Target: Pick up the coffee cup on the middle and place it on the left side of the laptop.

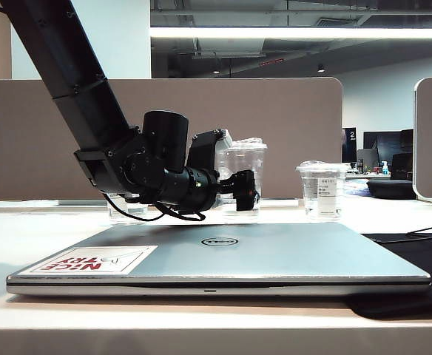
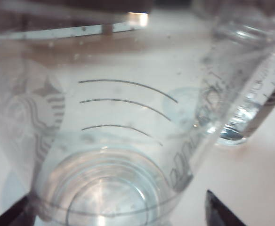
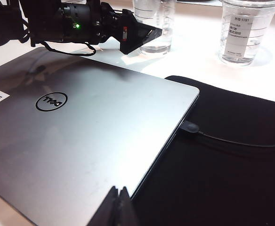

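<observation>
Nearest you in the exterior view lay the laptop (image 1: 223, 259), closed and flat across the lower frame, its long axis running left to right, the round logo mid-lid and the red-and-white sticker (image 1: 90, 260) at its lower left corner. Under its right end sat a black mat (image 1: 416, 259), with a cable plugged into the laptop's side in the right wrist view.

Beyond it, at frame centre, the coffee cup (image 1: 242, 177) stood upright on the white table (image 1: 24, 237), long axis vertical, lid on top. Your left arm came down from the upper left and bent level, the left gripper (image 1: 247, 191) pointing right at the cup's lower half. Its jaws stood wide; in the left wrist view the cup (image 2: 118, 141) filled the frame between the two dark fingertips (image 2: 220, 212), and you cannot tell whether they touched it.

The right gripper (image 3: 117, 207) showed at the right edge of the exterior view and in its own view, low in the frame by the laptop's right edge, fingers pressed together.

You had three clear cups: the tall one, a shorter labelled cup (image 1: 322, 189) to the right, and another low at left (image 1: 127, 207) behind the arm
</observation>
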Controlling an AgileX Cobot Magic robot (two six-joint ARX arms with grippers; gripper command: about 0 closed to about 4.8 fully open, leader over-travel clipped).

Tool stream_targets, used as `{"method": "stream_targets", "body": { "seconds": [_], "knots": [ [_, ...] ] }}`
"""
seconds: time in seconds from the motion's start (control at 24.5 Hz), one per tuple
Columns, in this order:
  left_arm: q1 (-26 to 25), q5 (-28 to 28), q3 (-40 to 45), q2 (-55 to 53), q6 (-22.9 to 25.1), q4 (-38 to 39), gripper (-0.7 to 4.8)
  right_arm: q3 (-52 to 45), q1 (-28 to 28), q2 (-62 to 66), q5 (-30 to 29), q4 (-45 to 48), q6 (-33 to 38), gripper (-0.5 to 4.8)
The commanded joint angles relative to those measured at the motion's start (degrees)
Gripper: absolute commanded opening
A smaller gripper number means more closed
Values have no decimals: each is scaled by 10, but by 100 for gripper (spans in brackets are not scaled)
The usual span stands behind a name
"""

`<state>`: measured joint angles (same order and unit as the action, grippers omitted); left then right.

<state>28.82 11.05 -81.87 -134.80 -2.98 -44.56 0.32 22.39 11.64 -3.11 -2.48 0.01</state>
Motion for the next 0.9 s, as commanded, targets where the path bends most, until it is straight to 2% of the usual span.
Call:
{"method": "stream_targets", "body": {
  "seconds": [0.04, 0.33, 0.49, 0.78, 0.9],
  "knots": [
    [-8, 27, -1, 7, 6, -3, 479, -2, 1, 1, 0, 10, 0, -5],
    [-41, 113, -1, 14, 0, 20, 479, -2, 1, 1, 0, 10, 0, -5],
    [-61, 181, -1, 14, 31, 17, 479, -2, 1, 1, 0, 10, 0, -5],
    [-88, 303, -2, 6, 59, -40, 479, -2, -2, 1, 0, 10, 0, -5],
    [-89, 308, -13, 0, 62, -43, 479, -2, -3, 1, 0, 10, 0, -5]
  ]
}}
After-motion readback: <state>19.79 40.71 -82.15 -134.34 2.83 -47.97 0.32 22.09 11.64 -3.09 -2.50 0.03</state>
